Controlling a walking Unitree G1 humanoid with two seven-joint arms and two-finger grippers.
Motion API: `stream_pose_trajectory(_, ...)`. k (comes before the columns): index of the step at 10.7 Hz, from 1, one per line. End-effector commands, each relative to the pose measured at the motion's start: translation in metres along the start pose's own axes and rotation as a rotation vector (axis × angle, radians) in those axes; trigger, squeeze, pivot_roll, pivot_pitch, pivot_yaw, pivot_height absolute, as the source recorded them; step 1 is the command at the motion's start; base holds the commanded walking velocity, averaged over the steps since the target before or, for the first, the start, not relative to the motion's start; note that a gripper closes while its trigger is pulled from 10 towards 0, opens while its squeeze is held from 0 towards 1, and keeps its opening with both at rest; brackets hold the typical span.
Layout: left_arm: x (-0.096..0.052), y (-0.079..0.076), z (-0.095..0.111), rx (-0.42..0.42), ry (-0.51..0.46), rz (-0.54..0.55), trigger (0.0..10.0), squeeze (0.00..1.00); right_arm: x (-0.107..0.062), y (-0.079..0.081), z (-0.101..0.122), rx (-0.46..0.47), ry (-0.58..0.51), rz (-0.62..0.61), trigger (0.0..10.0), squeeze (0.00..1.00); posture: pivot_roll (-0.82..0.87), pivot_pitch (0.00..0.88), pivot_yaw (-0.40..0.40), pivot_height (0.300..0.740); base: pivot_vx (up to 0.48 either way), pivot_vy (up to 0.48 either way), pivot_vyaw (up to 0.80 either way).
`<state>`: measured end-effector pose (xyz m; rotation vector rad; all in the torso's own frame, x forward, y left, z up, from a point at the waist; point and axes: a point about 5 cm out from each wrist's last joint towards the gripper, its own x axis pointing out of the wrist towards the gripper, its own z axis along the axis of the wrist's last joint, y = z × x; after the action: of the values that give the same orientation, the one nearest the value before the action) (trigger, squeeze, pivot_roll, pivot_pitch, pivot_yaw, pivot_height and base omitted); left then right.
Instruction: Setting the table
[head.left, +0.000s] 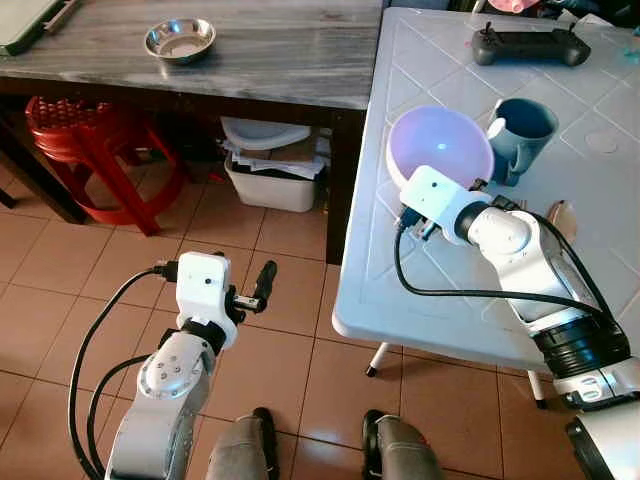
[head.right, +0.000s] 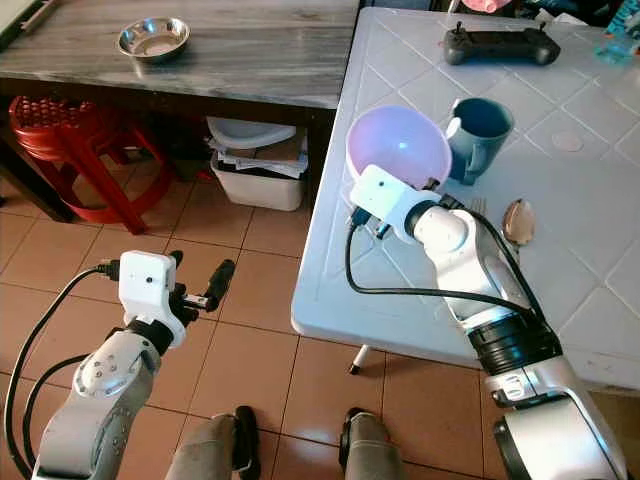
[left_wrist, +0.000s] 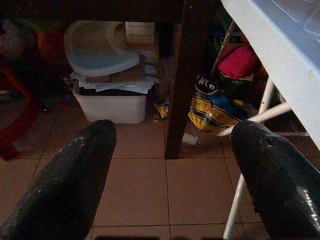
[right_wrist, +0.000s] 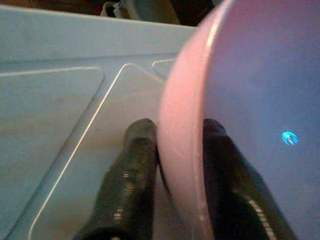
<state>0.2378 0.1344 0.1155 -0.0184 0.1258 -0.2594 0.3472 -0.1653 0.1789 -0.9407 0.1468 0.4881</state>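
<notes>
Right wrist view shows the right tool (right_wrist: 172, 165) clenched on the rim of the pink bowl (head.left: 440, 148) near the white bench (head.left: 420, 290) edge, beside the blue mug (head.left: 520, 135), which it could knock; left tool (left_wrist: 170, 165) hangs released.

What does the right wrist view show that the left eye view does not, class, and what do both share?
Right wrist view alone: the right claw pinching the rim of the purple bowl, one finger outside, one inside.

Left eye view alone: the blue mug beside the bowl, the black controller, the steel bowl on the grey counter, the red stool, and the left claw over the tiled floor.

Both: the purple bowl on the white table.
</notes>
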Motion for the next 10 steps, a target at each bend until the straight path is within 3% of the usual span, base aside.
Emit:
stream_pose_trajectory(1,-0.001,0.001,-0.004,-0.007,0.017,0.003,10.0,0.0,-0.001,0.002,-0.002,-0.018,0.002,0.013,0.0,0.0,-0.05,0.198,0.05,0.74,0.0,0.0,0.0)
stream_pose_trajectory(4,-0.001,-0.011,0.006,-0.059,-0.065,-0.098,10.0,0.0,-0.005,0.004,0.002,-0.022,-0.068,-0.041,0.0,0.0,-0.05,0.173,0.046,0.74,0.0,0.0,0.0)
stream_pose_trajectory(7,0.0,-0.013,0.006,-0.105,-0.059,-0.171,10.0,0.0,-0.009,0.001,0.012,-0.009,-0.153,-0.138,0.0,0.0,-0.05,0.167,0.041,0.74,0.0,0.0,0.0)
stream_pose_trajectory(10,0.008,0.008,0.004,-0.053,-0.06,-0.022,10.0,0.0,-0.021,0.011,0.042,0.142,-0.36,-0.246,0.0,0.0,-0.06,0.147,0.044,0.74,0.0,0.405,0.0)
